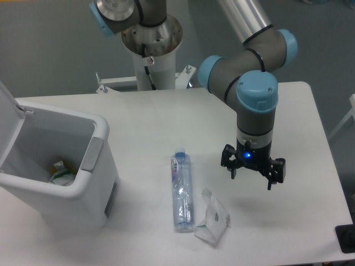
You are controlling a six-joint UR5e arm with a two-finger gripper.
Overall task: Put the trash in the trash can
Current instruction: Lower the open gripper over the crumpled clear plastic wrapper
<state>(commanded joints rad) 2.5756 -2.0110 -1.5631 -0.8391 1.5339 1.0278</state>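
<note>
Two pieces of trash lie on the white bench. The first is a long clear plastic bottle point(181, 191), a smooth cylinder lying on its side, its blue cap pointing toward the far edge and a blue label wrapped just below the cap. The clear wall of the bottle looks a little dented along its lower half. The second is a small crumpled wrapper point(212, 219), thin clear-white film, creased into an uneven shape; it sits just beside the bottle's base end, on the side toward the arm, close to it though whether the two touch cannot be told.

The trash can point(94, 166) stands at the bench's left end, well apart from both pieces. It is one large white rectangular bin of smooth hard plastic with rounded corners, a grey panel on the wall that faces the bottle, and its hinged white lid point(10, 124) standing open. Inside, at the bottom, one scrap with green and orange colouring point(60, 172) shows.

The single arm's gripper point(252, 173) hangs above the bench to the right of the bottle and beyond the wrapper, pointing straight down. Its two dark fingers stand apart with nothing between them, and a small blue light glows on its body.
</note>
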